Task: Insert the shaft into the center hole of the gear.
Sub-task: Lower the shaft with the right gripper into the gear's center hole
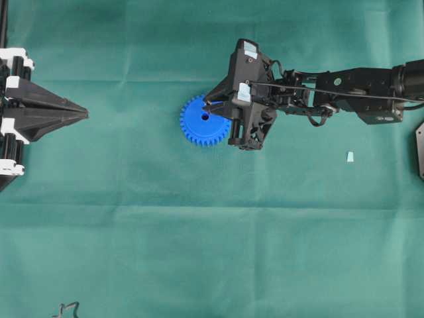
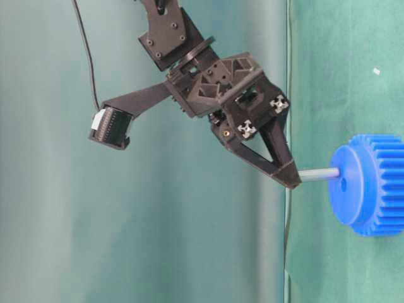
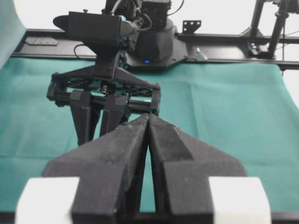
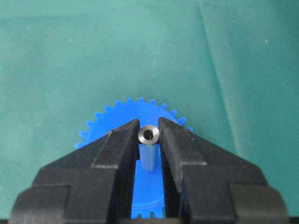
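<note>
The blue gear [image 1: 199, 127] lies flat on the green cloth, with its dark center hole [image 1: 205, 116] showing. My right gripper [image 1: 208, 104] hovers over the gear's far edge, shut on the silvery shaft [image 4: 149, 135]. In the table-level view the shaft [image 2: 319, 174] sticks out from the right gripper [image 2: 291, 178] and its free end meets the raised hub of the gear [image 2: 372, 186], just beside the center hole [image 2: 343, 185], which stays uncovered. The right wrist view shows the gear [image 4: 122, 115] under the right gripper [image 4: 148, 126]. My left gripper [image 1: 85, 114] rests shut and empty at the left edge.
A small pale blue bit [image 1: 349, 156] lies on the cloth right of the gear. A dark plate [image 1: 420, 149] sits at the right edge. A small dark wire shape [image 1: 66, 310] lies at the bottom left. The left wrist view shows the left gripper [image 3: 148, 117] pointing at the right arm [image 3: 105, 93].
</note>
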`<state>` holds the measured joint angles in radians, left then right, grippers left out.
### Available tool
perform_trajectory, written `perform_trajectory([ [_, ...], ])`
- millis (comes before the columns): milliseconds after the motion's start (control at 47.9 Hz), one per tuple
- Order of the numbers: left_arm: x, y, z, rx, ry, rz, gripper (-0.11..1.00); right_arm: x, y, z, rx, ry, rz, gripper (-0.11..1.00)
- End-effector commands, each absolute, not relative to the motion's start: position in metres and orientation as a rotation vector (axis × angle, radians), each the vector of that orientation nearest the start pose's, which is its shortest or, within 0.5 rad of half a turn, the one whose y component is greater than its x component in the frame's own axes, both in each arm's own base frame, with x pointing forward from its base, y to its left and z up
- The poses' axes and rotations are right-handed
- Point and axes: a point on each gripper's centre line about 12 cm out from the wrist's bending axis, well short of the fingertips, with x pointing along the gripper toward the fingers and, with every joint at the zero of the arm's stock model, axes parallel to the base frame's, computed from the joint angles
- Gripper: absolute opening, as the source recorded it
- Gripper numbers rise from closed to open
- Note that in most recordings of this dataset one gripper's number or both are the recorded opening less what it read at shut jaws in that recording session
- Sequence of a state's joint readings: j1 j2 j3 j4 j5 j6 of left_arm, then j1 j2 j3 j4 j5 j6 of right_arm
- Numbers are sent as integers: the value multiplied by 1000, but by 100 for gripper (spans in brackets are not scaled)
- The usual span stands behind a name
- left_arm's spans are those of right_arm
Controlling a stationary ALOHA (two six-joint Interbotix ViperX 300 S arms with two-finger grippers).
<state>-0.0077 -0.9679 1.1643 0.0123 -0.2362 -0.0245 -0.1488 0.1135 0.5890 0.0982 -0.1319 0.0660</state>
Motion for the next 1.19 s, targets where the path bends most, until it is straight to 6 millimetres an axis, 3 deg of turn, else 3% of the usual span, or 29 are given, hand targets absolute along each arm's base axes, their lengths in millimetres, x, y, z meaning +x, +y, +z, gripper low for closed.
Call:
perform_trajectory([
  [0,201,-2,305,-10,-72,-11,0,419,-64,181,192,497,-199,17],
  [480,201,-2,305,-8,-74,-13,0,424,-55,185,188,456,-179,17],
  [856,201,-2,305,-10,-72,-11,0,431,-57,158,198,469,-193,17],
  [1170,201,-1,305,-8,-72,-7,0,429,-57,155,202,474,-196,17],
])
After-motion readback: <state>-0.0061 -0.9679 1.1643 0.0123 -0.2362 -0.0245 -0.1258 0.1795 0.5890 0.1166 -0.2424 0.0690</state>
